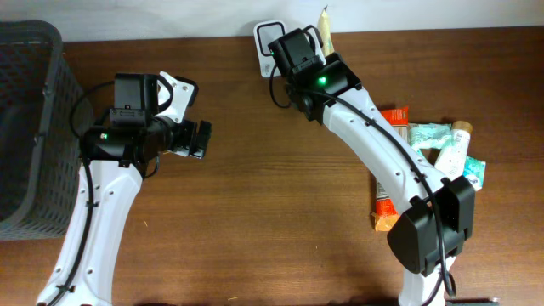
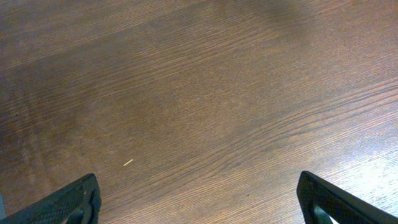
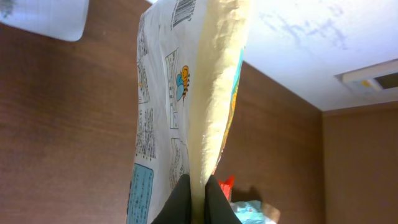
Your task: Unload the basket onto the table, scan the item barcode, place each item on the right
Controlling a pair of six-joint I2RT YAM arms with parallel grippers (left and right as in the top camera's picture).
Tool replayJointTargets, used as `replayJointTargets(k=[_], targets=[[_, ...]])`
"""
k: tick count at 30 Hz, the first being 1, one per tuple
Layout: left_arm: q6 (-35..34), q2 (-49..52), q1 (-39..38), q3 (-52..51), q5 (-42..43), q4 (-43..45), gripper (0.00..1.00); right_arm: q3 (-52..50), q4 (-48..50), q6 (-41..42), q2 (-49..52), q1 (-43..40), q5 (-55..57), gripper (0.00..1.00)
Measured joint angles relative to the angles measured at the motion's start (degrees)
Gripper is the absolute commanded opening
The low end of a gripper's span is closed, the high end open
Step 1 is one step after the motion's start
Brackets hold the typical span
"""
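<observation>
Looking at this from the side, I'd call it roughly halfway. The right hand is pinched tight on the bottom seam of a yellowish snack packet and holds it upright at the upper middle of the overhead frame, just beside the white scanner. So the pickup is done, and what's left is getting the barcode in front of the reader and then putting the packet down somewhere. My guess is the grey basket at the left edge. Can't tell from any of this whether a scan has registered. The left hand is spread wide with nothing in it, over bare tabletop. Overhead only gives a thin sliver of the packet poking past the arm, plus the pile of other packets at the right. The right wrist view is the one showing the printed back, with the barcode up at the top edge. Left wrist view is just wood grain and two fingertips in the bottom corners.
</observation>
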Motion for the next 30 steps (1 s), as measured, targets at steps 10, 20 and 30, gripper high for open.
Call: replayJointTargets(k=[10, 20, 30], targets=[[0.0, 0.0, 0.0, 0.0, 0.02, -0.17, 0.99, -0.66, 57.16, -42.6, 11.54, -0.24, 4.35, 0.04], [0.0, 0.0, 0.0, 0.0, 0.02, 0.02, 0.99, -0.63, 72.06, -68.7, 21.75, -0.39, 5.33, 0.04], [0.0, 0.0, 0.0, 0.0, 0.07, 0.0, 0.99, -0.48, 34.14, -25.92, 15.56, -2.01, -1.55, 0.41]])
